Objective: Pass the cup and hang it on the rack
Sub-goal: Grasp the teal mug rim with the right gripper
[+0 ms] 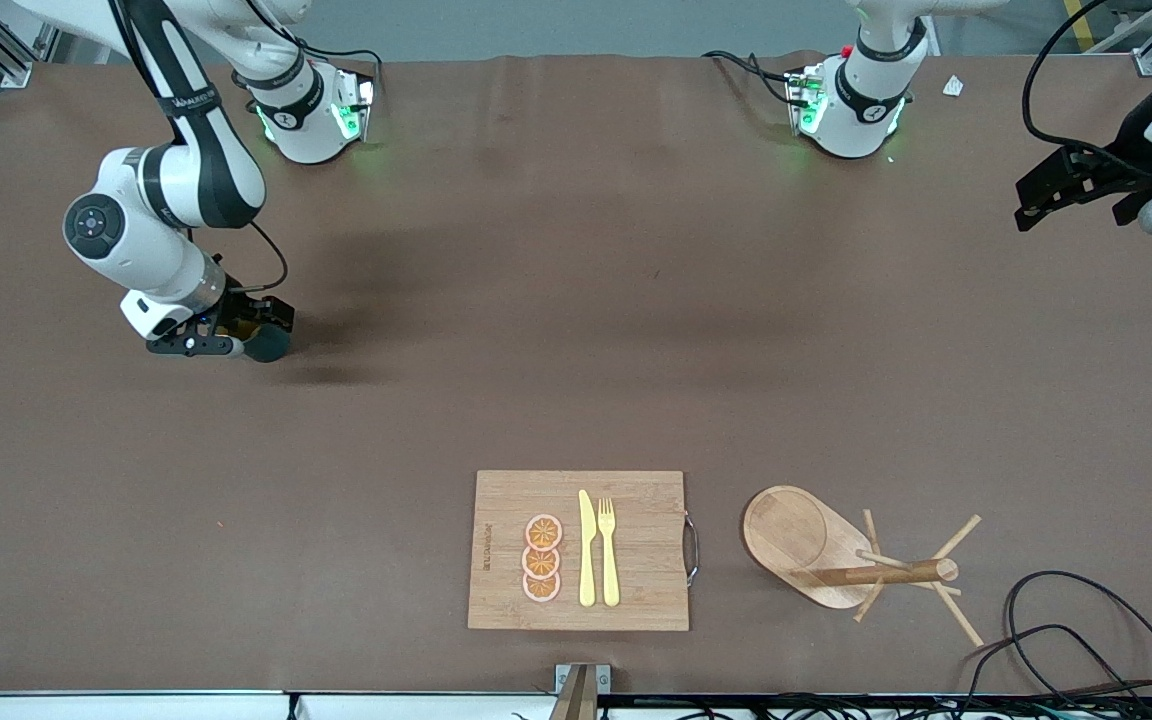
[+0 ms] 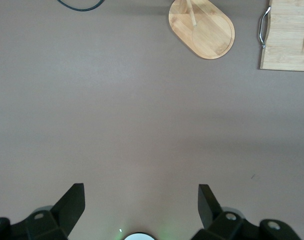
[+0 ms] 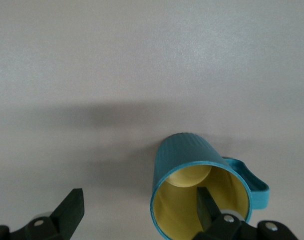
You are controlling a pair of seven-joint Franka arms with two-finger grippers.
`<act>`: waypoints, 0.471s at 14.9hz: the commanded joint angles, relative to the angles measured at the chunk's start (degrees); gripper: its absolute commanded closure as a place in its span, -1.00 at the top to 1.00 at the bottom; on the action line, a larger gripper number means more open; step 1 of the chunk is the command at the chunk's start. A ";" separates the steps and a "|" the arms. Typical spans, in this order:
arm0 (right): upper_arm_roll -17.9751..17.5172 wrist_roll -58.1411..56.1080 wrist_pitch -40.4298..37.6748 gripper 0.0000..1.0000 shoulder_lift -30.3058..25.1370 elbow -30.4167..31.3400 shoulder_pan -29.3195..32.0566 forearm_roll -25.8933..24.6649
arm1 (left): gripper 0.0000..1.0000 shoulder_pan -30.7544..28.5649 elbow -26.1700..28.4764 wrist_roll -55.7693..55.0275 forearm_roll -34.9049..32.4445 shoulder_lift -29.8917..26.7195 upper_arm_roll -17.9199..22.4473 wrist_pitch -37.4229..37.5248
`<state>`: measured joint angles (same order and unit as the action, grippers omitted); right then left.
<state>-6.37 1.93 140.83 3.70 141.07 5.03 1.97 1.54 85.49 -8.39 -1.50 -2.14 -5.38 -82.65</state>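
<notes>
Cup [image 3: 199,175]: teal, ribbed wall, yellow inside, small side handle. It stands on the table [image 1: 576,330] toward the right arm's end. Right gripper [image 1: 236,335] open, 1 finger inside the rim. Rack [image 1: 836,550] stands beside the board [image 1: 581,550]. Left gripper [image 2: 142,210] open, waiting above bare table.

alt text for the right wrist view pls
The right gripper, fingers open, is at a teal cup with a yellow inside, standing upright on the brown table; one finger reaches into its mouth.
</notes>
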 commanded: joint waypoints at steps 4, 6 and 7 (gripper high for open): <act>0.04 0.10 2.78 0.60 1.49 1.40 0.24 0.85 | 1.00 -0.05 -0.33 0.92 -0.96 0.12 -0.07 -0.75; -0.05 0.01 4.10 0.25 1.84 2.35 1.29 0.76 | 1.00 -0.05 -0.42 0.92 -1.05 0.12 -0.15 -0.84; -0.05 -0.17 6.10 0.10 1.84 3.15 1.73 0.76 | 1.00 -0.05 -0.42 0.92 -1.05 0.12 -0.15 -0.84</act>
<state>-6.16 1.94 143.70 5.83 141.90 5.40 2.00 1.54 85.52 -8.39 -1.50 -2.08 -5.39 -83.15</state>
